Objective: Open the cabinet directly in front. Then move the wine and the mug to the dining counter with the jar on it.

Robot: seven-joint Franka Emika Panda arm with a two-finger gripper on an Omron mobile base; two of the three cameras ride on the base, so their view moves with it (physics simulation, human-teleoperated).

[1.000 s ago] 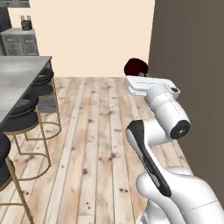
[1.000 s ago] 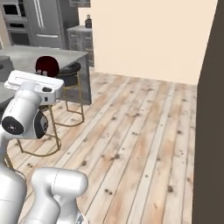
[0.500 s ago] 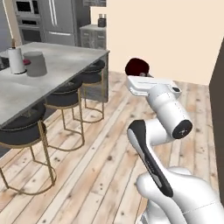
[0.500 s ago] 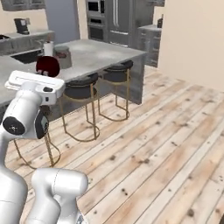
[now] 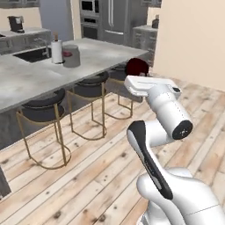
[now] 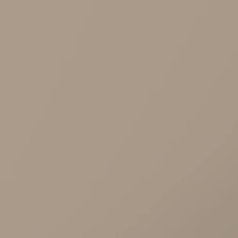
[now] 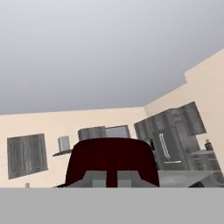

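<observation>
Since the earlier frame the base has swung round, bringing the dining desk [image 5: 26, 79] with jar [image 5: 71, 55] into upper left. Jaws [image 7: 112, 177] grip the mug [image 5: 137, 67] mid-frame; small, rigid, probably light, best pinched at its rim.
</observation>
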